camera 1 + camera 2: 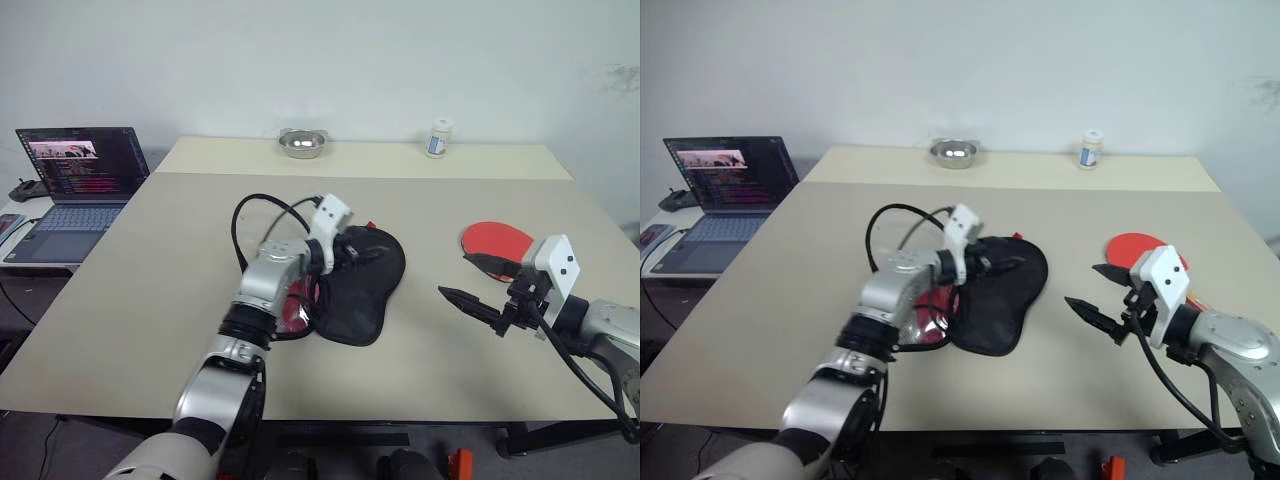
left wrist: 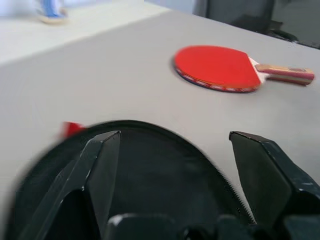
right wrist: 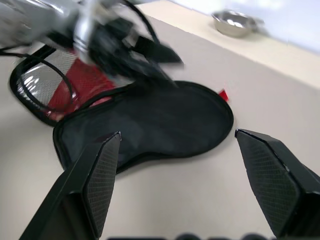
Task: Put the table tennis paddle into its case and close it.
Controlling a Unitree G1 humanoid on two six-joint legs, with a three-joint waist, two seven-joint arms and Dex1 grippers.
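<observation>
On table, empty case [image 1: 365,285], paddle [image 1: 497,240] apart; both grippers [image 2: 172,165] [image 3: 192,170] spread, unladen.

place: lab/office | evidence: plain white wall [image 1: 400,60]; laptop [image 1: 75,190] on side desk

Left arm stretched toward twelve o'clock, wrist bent, left gripper [image 1: 1002,264] pointing to three o'clock with fingers spread wide | Right arm in from four o'clock, right gripper [image 1: 478,286] aimed at nine o'clock, fingers splayed apart, holding nothing
</observation>
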